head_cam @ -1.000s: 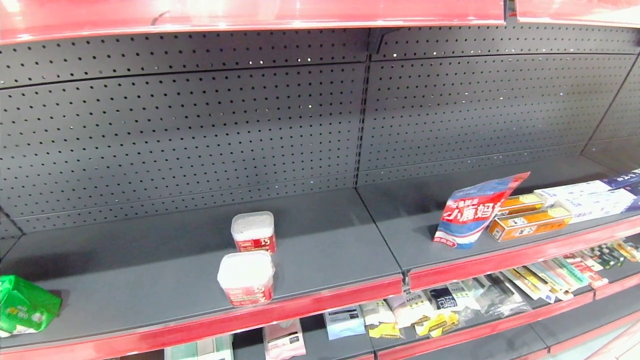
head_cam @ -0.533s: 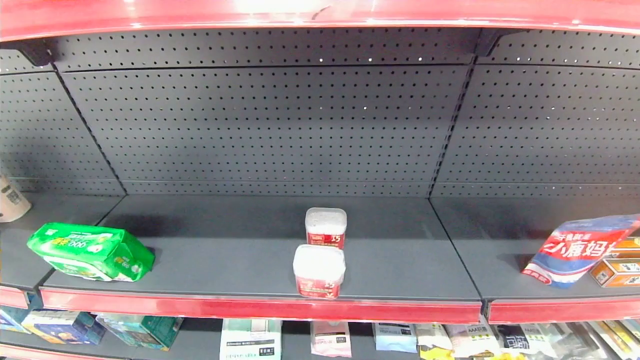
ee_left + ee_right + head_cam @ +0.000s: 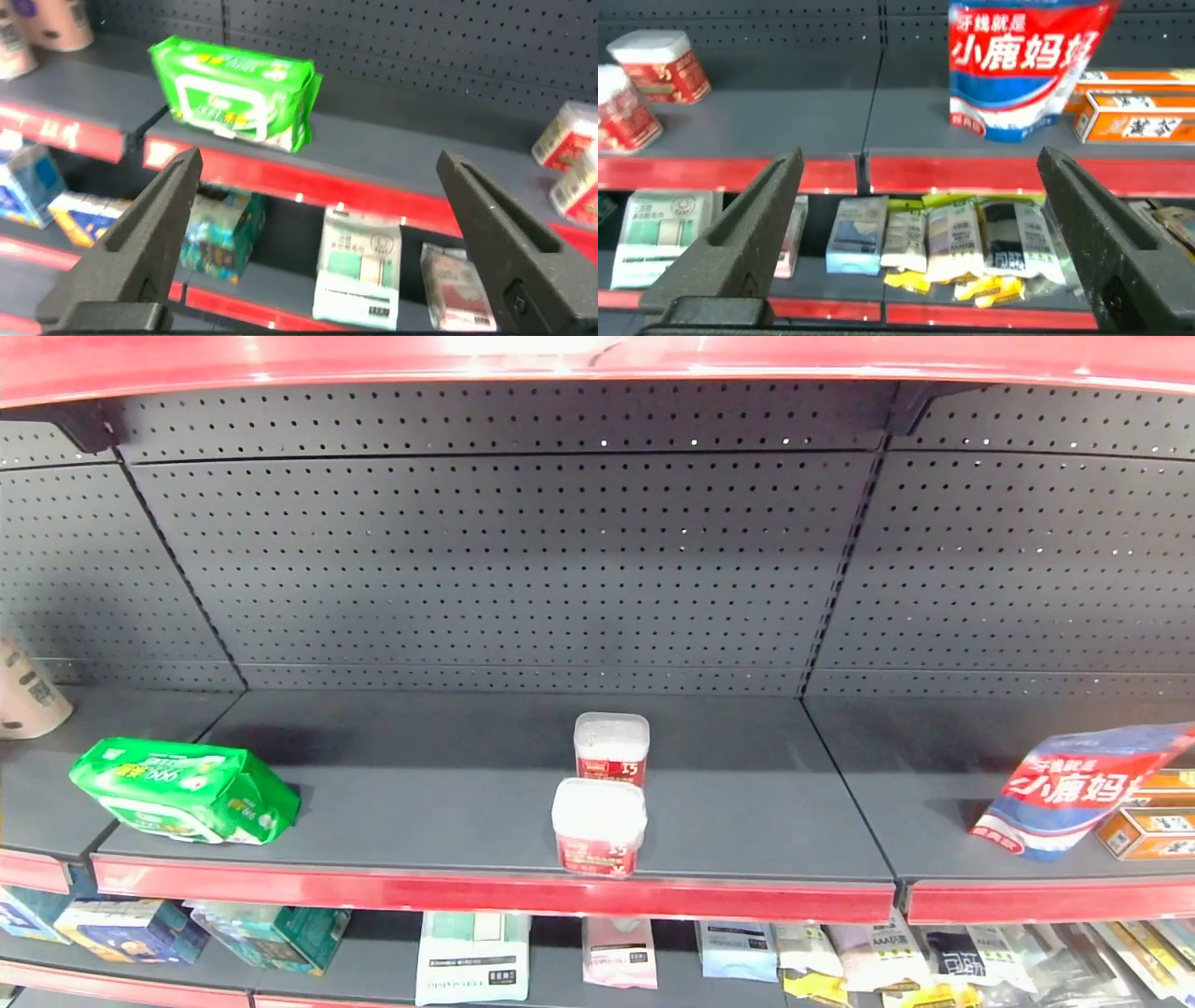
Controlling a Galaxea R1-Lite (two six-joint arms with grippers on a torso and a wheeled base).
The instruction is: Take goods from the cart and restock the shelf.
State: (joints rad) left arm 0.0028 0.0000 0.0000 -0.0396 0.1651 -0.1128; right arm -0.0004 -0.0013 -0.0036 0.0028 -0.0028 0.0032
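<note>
While looking from the head at the shelf, counting two tubs near its middle, the rear tub sitting at 12 o'clock just behind the front tub, with one green pack lying at 9 o'clock, long axis running along the shelf edge, and one blue-and-red pouch leaning by two orange boxes at 3 o'clock. Turning to the left wrist, seeing the left gripper spread wide and holding nothing, facing the green pack, likely the nearer arm there. Moving to the right wrist, finding the right gripper likewise gaping and empty, pointing toward the pouch, probably needing stock in hand first.
</note>
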